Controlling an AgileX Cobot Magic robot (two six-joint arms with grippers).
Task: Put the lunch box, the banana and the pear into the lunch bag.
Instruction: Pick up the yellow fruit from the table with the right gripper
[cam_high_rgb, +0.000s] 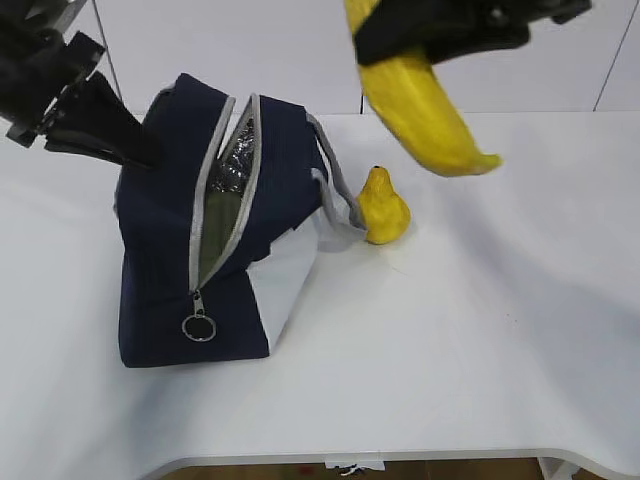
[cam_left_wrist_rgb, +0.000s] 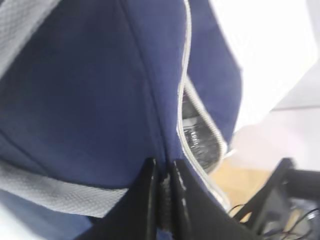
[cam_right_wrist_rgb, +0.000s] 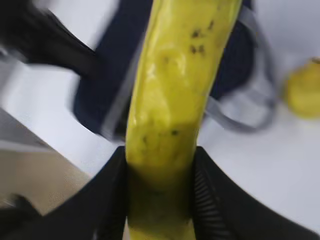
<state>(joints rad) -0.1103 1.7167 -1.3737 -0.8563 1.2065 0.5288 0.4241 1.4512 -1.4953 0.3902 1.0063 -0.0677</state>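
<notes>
The banana (cam_high_rgb: 420, 110) is held aloft, pinched by the right gripper (cam_right_wrist_rgb: 160, 195) near one end. Soft flesh is judged easily bruised. The bag (cam_high_rgb: 215, 230) fabric is pinched by the left gripper (cam_left_wrist_rgb: 162, 195); the pear (cam_high_rgb: 384, 207) is noted beside it.

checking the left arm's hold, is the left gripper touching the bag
Touching. The left wrist view shows the left gripper shut, pinching a fold of the bag's navy fabric.

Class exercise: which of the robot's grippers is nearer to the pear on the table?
Right. The right gripper holds the banana in the air above the pear. The left gripper pinches the lunch bag's far side, across the bag from it.
</notes>
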